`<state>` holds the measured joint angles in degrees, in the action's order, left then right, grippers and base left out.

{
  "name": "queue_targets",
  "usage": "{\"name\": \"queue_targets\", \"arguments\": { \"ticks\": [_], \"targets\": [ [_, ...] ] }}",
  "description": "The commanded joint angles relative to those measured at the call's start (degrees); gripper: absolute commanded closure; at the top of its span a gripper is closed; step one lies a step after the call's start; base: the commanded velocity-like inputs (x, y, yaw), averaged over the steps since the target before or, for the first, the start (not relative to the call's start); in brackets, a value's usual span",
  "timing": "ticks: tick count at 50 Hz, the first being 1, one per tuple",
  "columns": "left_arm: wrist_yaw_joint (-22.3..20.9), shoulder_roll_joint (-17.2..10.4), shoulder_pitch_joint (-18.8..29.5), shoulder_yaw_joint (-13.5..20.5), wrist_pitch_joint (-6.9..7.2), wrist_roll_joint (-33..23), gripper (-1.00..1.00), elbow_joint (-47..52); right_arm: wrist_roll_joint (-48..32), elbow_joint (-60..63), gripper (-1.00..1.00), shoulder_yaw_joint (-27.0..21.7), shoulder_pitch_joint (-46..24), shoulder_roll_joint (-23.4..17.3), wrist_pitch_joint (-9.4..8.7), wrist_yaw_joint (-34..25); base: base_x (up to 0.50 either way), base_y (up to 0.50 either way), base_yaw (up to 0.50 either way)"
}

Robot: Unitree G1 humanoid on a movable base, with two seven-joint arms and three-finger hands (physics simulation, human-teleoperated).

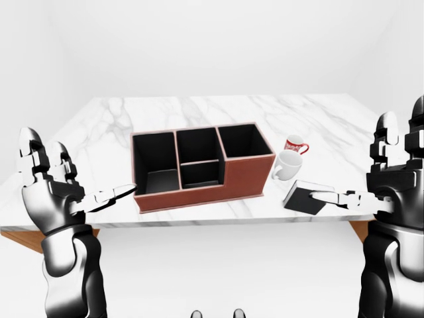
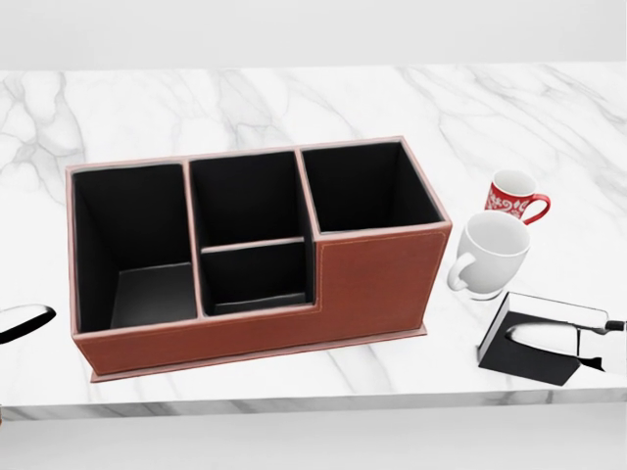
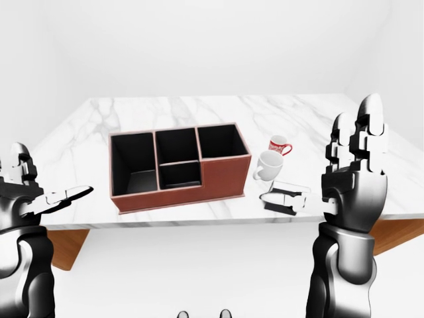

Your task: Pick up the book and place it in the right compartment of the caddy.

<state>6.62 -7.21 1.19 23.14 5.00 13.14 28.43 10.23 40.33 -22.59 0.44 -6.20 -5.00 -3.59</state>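
The right hand (image 3: 351, 165) stood released, one fingertip (image 2: 534, 334) over the book (image 2: 524, 357); the eye views showed the left hand (image 1: 50, 182) released, well apart from the caddy (image 2: 372, 284).

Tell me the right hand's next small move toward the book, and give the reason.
Probably lower the right hand onto the book and close the fingers round it. The book stands upright on the marble table, right of the white mug, and the open hand's one finger reaches over it without gripping.
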Motion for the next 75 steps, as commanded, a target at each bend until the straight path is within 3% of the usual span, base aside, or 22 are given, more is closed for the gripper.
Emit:
{"name": "queue_targets", "arguments": {
  "ticks": [1,32,42,52,57,60,64,65,69,75],
  "targets": [
    [0.1,-0.1,-0.3,0.0,0.0,0.1,-1.0,1.3,-0.6,0.5,-1.0,0.6,0.0,-0.1,0.0,-0.6,0.23,0.0,0.0],
    [-0.1,0.2,-0.2,0.1,0.0,-0.3,-1.0,2.0,-0.9,0.8,-1.0,0.1,0.0,0.0,0.0,-1.1,0.24,0.0,0.0],
    [-0.1,0.0,0.0,0.3,0.0,0.0,-1.0,0.9,-5.3,3.2,-1.0,1.4,-0.4,-1.1,0.0,-5.3,0.04,0.0,0.0],
    [-0.1,-0.1,0.1,0.4,0.0,0.0,-1.0,0.5,-9.6,7.7,-1.0,-3.0,-2.7,-4.2,0.0,-10.9,0.0,0.0,0.0],
    [0.0,-0.1,0.0,0.2,0.0,-0.1,-1.0,0.8,-16.2,9.4,-1.0,-3.6,-4.1,-9.1,0.0,-16.6,0.0,0.0,0.0],
    [-0.1,-0.2,0.1,0.3,0.0,-0.1,-1.0,0.6,-26.6,7.6,-1.0,0.3,-2.9,-12.0,0.0,-21.5,0.0,0.0,0.0],
    [0.0,-0.3,0.2,0.5,0.0,0.0,-1.0,0.7,-38.2,8.1,-1.0,0.0,-4.1,-13.8,0.0,-31.9,0.0,0.0,0.0],
    [0.1,-0.4,0.3,0.5,0.0,0.0,-1.0,0.9,-41.7,8.4,-1.0,-1.2,-4.0,-16.0,0.0,-35.6,0.0,0.0,0.0],
    [0.0,-0.3,0.1,0.4,0.0,-0.1,-1.0,1.0,-47.4,7.5,-1.0,-5.9,-2.6,-14.7,0.0,-36.4,0.0,0.0,0.0],
    [0.0,-0.2,0.0,0.5,0.0,-0.1,-1.0,1.8,-54.3,3.9,-1.0,-7.5,0.8,-11.1,0.0,-36.4,0.0,0.0,0.0]
  ]
}}
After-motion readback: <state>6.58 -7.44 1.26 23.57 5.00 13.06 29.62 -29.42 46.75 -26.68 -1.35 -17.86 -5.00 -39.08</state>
